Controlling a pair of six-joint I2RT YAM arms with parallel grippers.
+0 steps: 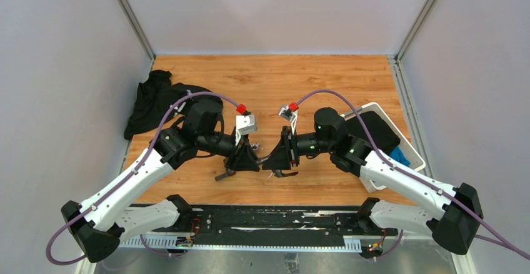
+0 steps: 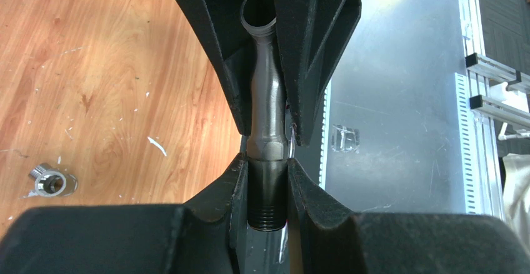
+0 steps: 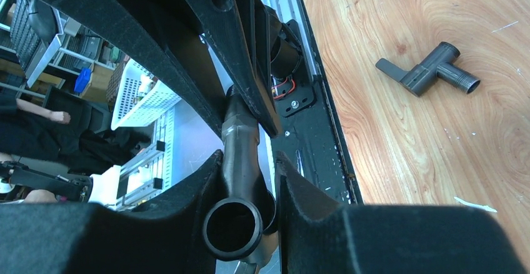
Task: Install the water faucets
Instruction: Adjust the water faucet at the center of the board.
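Shared grip: left end effector [image 2: 265, 161] and right end effector [image 3: 249, 158] both clench one dark-grey metal faucet with a lever handle.
Align its threaded stub [image 2: 267, 208] squarely before turning.

Noted from my side: crumpled black garment [image 1: 153, 102] far left on the wooden table [image 1: 269, 80], white basket [image 1: 374, 106] at right edge holding black cloth [image 1: 375, 130] and something blue [image 1: 400, 156], white flecks [image 2: 156, 146] on the wood.

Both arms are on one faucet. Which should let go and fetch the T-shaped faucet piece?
Left, probably: the T-shaped faucet piece lies just beside the left fingers, while the right fingers also clasp the held faucet.
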